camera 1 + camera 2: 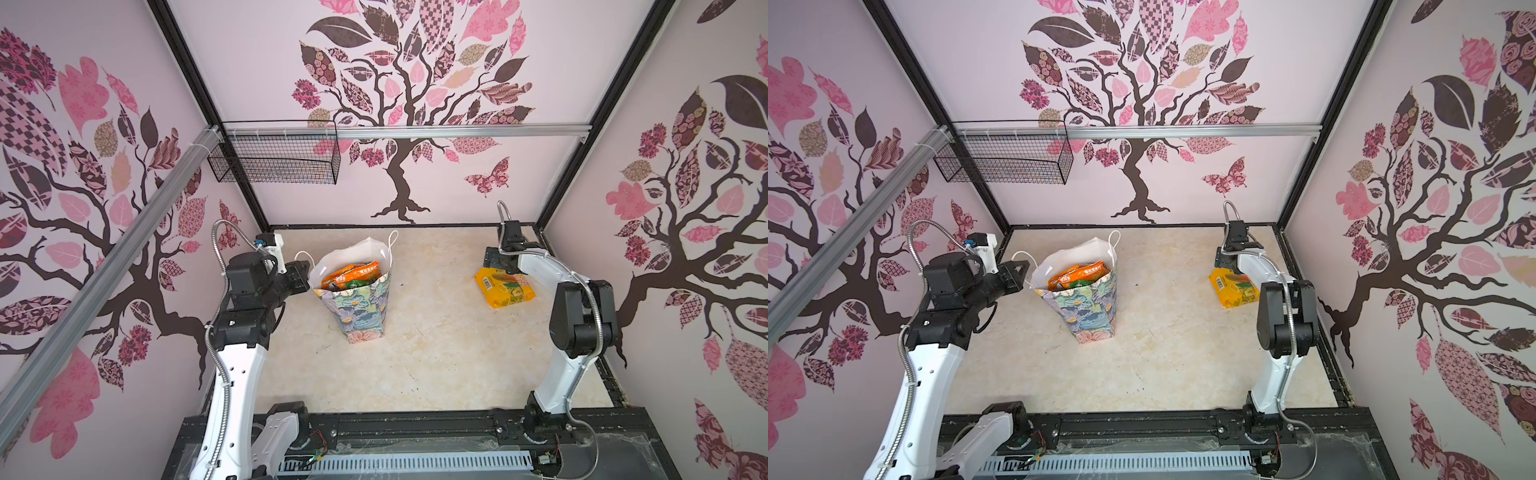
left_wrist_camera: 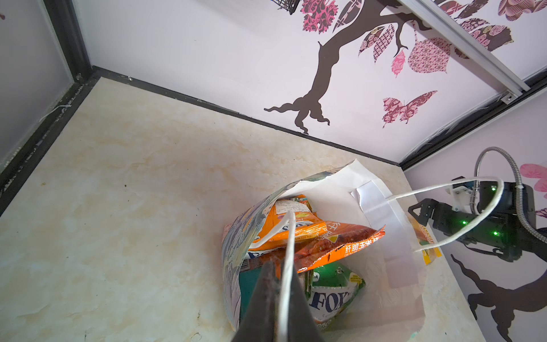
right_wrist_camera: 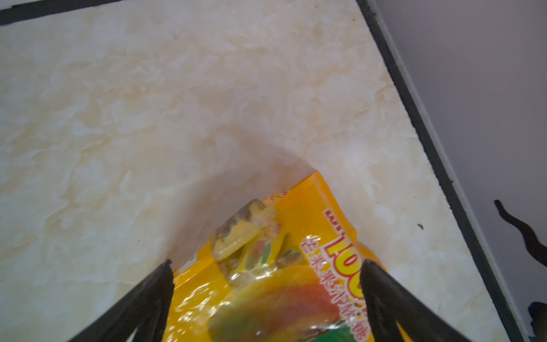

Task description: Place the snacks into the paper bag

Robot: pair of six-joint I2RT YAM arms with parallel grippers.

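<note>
Snacks (image 1: pixel 352 277) poke half-hidden from the paper bag (image 1: pixel 363 316); left hand (image 2: pixel 281 272) pinches shut on its cord handle (image 2: pixel 289 237); right hand (image 3: pixel 267 263), spread wide, straddles a yellow packet (image 3: pixel 275 296), partly cut off.

paper bag (image 1: pixel 1090 307): upright, floral outside, white inside, at 10 o'clock from the centre of the table (image 1: pixel 1142 374).
in the bag: an orange packet (image 1: pixel 1079 272) on top, with a green packet (image 1: pixel 1081 284) just below it at 6 o'clock.
left gripper (image 1: pixel 1022 267): at 9 o'clock of the bag's mouth, jaws pressed together at the white cord handle (image 1: pixel 1016 253).
yellow packet (image 1: pixel 1235 293): flat on the table at 2 o'clock, well apart from the bag.
right gripper (image 1: pixel 1222 259): at the yellow packet's 11 o'clock edge, largely hidden by its arm.
wire basket (image 1: pixel 1009 162): black, on the wall rail at 11 o'clock.
</note>
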